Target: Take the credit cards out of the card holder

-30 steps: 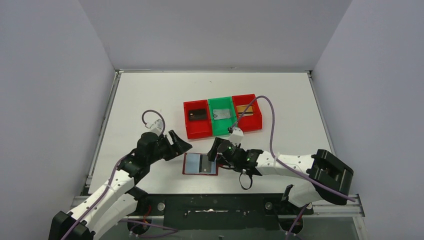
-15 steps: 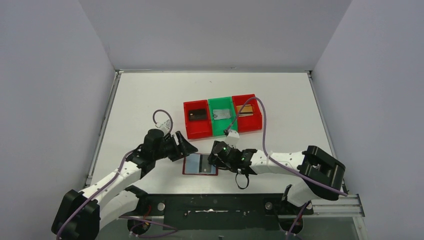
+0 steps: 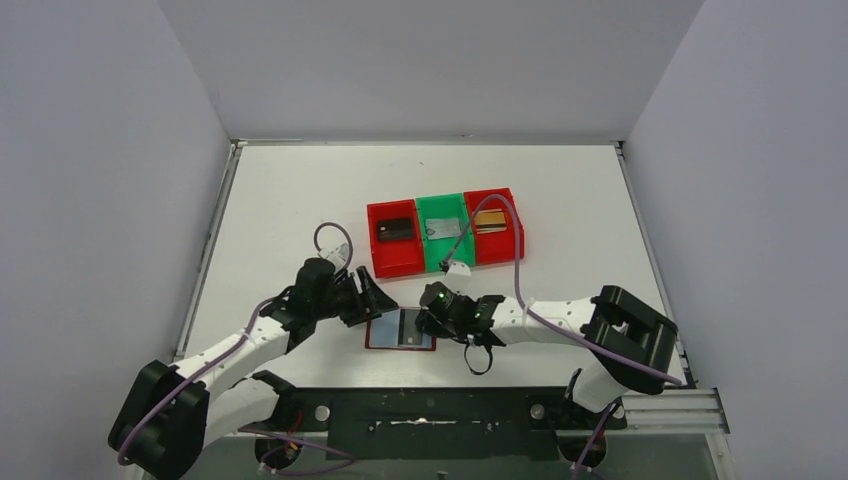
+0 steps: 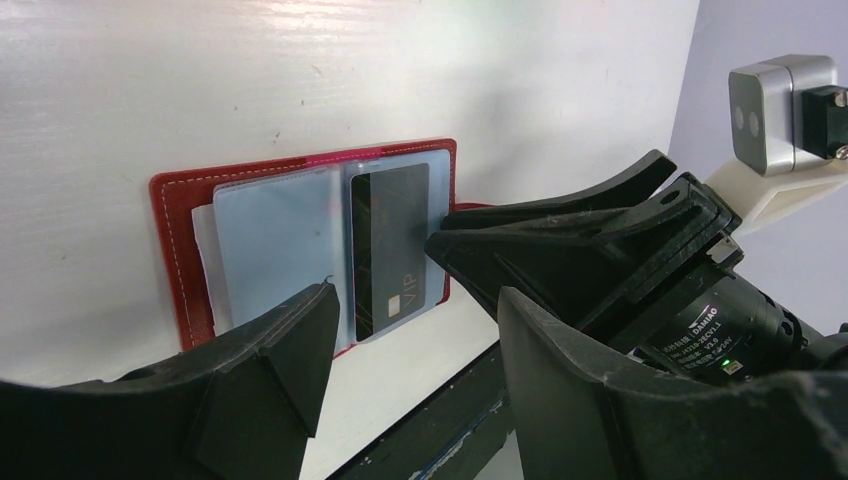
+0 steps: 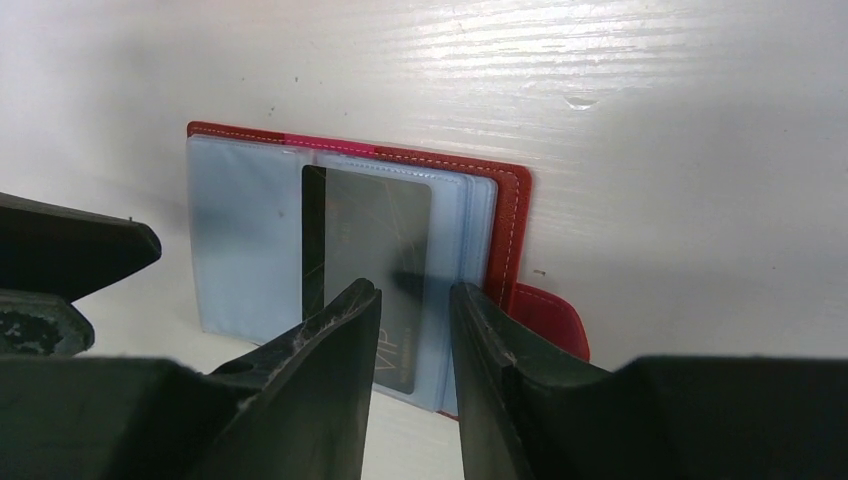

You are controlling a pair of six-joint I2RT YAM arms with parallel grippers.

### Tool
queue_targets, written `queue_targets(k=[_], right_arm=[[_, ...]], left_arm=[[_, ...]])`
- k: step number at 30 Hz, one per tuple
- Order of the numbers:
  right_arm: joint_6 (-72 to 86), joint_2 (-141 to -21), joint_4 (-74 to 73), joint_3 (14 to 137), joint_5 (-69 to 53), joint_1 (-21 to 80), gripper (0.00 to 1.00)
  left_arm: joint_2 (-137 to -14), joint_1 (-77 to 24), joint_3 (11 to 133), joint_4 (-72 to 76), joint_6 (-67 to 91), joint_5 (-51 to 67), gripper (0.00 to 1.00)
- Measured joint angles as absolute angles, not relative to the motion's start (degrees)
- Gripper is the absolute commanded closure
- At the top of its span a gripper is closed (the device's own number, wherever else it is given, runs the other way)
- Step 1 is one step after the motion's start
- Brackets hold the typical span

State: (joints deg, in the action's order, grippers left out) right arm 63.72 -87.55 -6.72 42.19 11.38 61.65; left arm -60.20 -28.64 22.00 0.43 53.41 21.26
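The dark red card holder (image 3: 378, 332) lies open near the table's front edge, pale blue-grey sleeves up; it shows in the left wrist view (image 4: 175, 235) and the right wrist view (image 5: 510, 215). A dark credit card (image 4: 392, 245) (image 5: 365, 235) sits in its right sleeve. My left gripper (image 3: 378, 297) (image 4: 415, 300) is open, just above the holder's left far corner. My right gripper (image 3: 424, 317) (image 5: 412, 293) hovers low over the holder's right side, jaws narrowly apart over the dark card, holding nothing.
Three joined bins stand behind the holder: a red bin (image 3: 378, 250) with a dark card (image 3: 397, 229), a green bin (image 3: 432, 258) with a silvery card (image 3: 445, 229), a red bin (image 3: 515, 235) with a gold card (image 3: 489, 221). The table's front edge lies just below the holder.
My left gripper has moved right and forward to the holder's left edge. My right gripper has moved left and down over the holder's right side. The holder has not moved.
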Motion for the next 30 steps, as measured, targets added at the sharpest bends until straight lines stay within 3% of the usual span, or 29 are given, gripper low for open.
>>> queue_targets(k=[12,18,24,30], right_arm=[[65.08,-89.91,-9.04,43.77,10.81,60.77,0.85],[66.19,-90.00,-9.02,43.55,9.67,59.83,0.87],[67.02,-90.00,-7.40,42.81,8.64,59.20,0.87],[67.22,-90.02,-7.11,42.70,8.49,59.18,0.88]], left_arm=[[-65.08,-30.37,22.00,0.71,52.34,20.97,0.45],[-68.25,-32.21,22.02,1.74,52.27,21.02,0.47],[-72.12,-34.50,22.28,3.01,52.36,20.80,0.54],[-73.23,-34.81,22.28,4.67,53.21,20.14,0.66]])
